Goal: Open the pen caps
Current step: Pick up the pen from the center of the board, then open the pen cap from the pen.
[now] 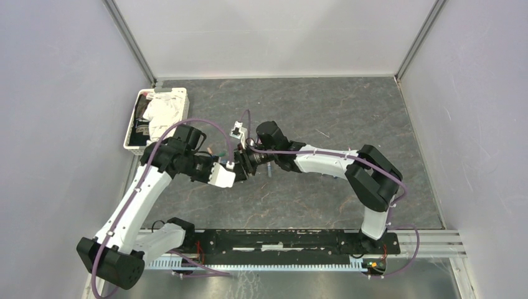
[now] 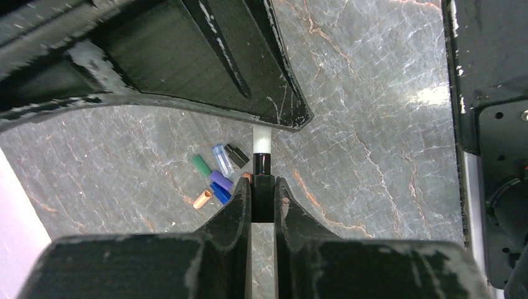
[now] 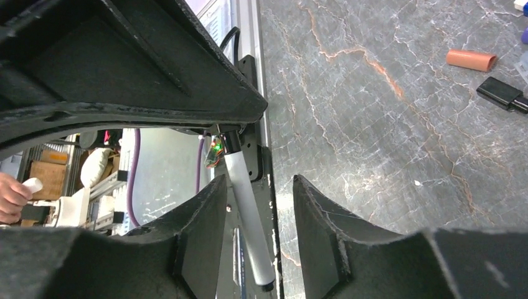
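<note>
My left gripper (image 2: 263,187) is shut on the black pen cap (image 2: 262,198) of a white pen (image 2: 262,139). The pen's barrel (image 3: 248,218) runs between the jaws of my right gripper (image 3: 258,184), which stand open and apart from it. In the top view both grippers meet at mid-table, the left gripper (image 1: 231,170) just left of the right gripper (image 1: 246,161). Several loose pen caps lie on the table beside them: green (image 2: 200,165), clear (image 2: 222,159), black (image 2: 237,156), purple (image 2: 220,180), blue (image 2: 219,194) and orange (image 2: 202,199). The orange cap (image 3: 471,60) and black cap (image 3: 500,92) also show in the right wrist view.
A white tray (image 1: 132,134) holding white cloth stands at the back left of the marbled table (image 1: 348,118). The black mounting rail (image 1: 280,240) runs along the near edge. Enclosure walls rise on the left, right and far sides.
</note>
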Motion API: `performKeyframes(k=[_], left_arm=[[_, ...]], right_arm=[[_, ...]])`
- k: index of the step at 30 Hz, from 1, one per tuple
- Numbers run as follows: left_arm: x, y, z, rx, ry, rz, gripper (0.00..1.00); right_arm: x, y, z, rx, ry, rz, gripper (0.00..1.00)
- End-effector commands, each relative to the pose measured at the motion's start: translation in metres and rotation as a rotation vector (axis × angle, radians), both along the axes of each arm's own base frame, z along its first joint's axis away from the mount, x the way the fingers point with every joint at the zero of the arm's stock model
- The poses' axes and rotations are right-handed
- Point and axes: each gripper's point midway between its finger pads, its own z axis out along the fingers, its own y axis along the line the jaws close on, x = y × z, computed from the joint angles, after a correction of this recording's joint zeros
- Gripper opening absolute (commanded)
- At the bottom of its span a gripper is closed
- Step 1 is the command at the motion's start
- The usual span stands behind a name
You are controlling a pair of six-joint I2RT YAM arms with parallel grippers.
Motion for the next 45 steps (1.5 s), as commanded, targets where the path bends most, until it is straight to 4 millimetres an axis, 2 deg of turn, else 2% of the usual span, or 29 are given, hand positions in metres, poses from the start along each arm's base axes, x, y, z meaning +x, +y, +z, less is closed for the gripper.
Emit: performKeyframes(k=[1,6,8,9,11,13,14,16,19,25,29,30,32,37,45], left_arm=[[-0.012,-0.012,0.018,-0.068,0.084,0.0,0.02],[-0.011,-0.014,0.016,-0.073,0.093,0.003,0.02],[-0.011,-0.014,0.015,-0.074,0.093,0.005,0.02],[-0.011,-0.013,0.014,-0.072,0.091,0.006,0.05],[-0.011,-0.012,0.011,-0.064,0.093,0.013,0.3],[-0.011,-0.012,0.009,-0.068,0.082,0.013,0.5],[-0.011,-0.012,0.008,-0.071,0.072,0.007,0.67],[-0.01,-0.012,0.007,-0.079,0.041,-0.001,0.73],[-0.009,-0.011,0.007,-0.074,0.003,-0.014,0.67],[0.004,-0.006,0.008,-0.053,-0.098,-0.018,0.41],[0.005,-0.01,0.011,-0.076,-0.136,-0.037,0.28],[0.004,-0.009,0.01,-0.07,-0.134,-0.036,0.23],[0.004,-0.005,0.005,-0.046,-0.127,-0.033,0.04],[0.002,0.002,-0.004,-0.004,-0.11,-0.032,0.02],[0.012,0.012,-0.013,0.07,-0.094,0.006,0.02]], right_arm=[[-0.004,0.01,0.027,0.09,-0.036,0.057,0.45],[-0.01,0.007,0.037,0.121,-0.017,0.073,0.23],[-0.012,0.005,0.037,0.126,-0.017,0.075,0.07],[-0.012,0.004,0.037,0.126,-0.017,0.073,0.01],[-0.013,0.001,0.036,0.123,-0.016,0.071,0.0],[-0.013,0.0,0.035,0.117,-0.006,0.071,0.0],[-0.012,0.001,0.036,0.118,0.0,0.071,0.0],[-0.011,0.002,0.038,0.127,0.014,0.071,0.0],[-0.012,0.005,0.045,0.151,0.036,0.076,0.0],[-0.012,0.007,0.044,0.151,0.086,0.083,0.0],[-0.014,0.008,0.045,0.155,0.119,0.09,0.0],[-0.014,0.008,0.044,0.152,0.12,0.089,0.0],[-0.013,0.004,0.04,0.137,0.121,0.085,0.0],[-0.008,-0.013,0.021,0.058,0.097,0.056,0.0],[-0.009,-0.067,-0.027,-0.106,0.033,-0.015,0.0]])
